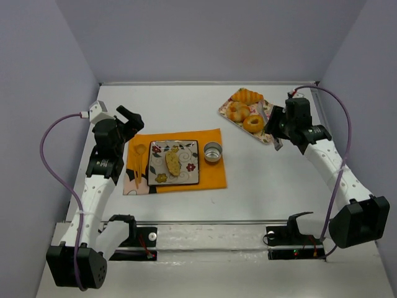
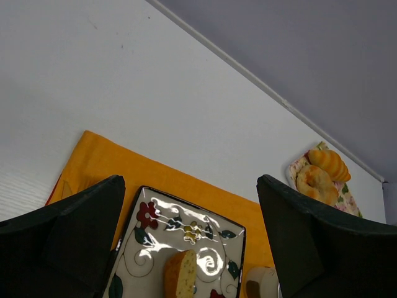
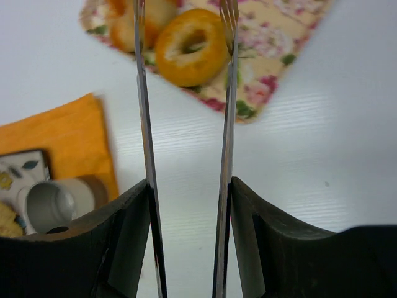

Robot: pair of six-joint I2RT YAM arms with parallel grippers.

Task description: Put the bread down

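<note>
Nearest the right wrist lens, the black fingers of the right gripper (image 3: pixel 189 186) are pressed against the two arms of a pair of metal tongs (image 3: pixel 226 124). The tongs are held, with their forked tips standing apart.

- Ring-shaped bread (image 3: pixel 191 46) is seen between those tips. It lies on the floral tray (image 3: pixel 273 68), well to the right of and beyond the patterned plate (image 1: pixel 196 162).
- More rolls (image 1: pixel 247 95) are crowded on the tray behind the ring.
- A bread slice (image 1: pixel 173 162) is already laid on the plate.
- A metal cup (image 1: pixel 213 151) stands just right of the plate. Both are carried on an orange mat (image 1: pixel 211 177).
- Left of the plate, the left gripper (image 1: pixel 130 119) hangs with jaws wide and nothing between them.

Step judged: the ring is being taken up with the tongs, and the carry is not yet begun. A firmer squeeze is called for next, then a lift clear of the tray and a pass leftward to the plate, with the cup avoided.

Not settled:
- Whether the tips touch the bread cannot be told. The tong ends are cut off at the frame edge in the wrist view and masked by the gripper from above.
- Of the yellow utensils (image 1: pixel 138 162) left of the plate, only a spoon can be identified.
</note>
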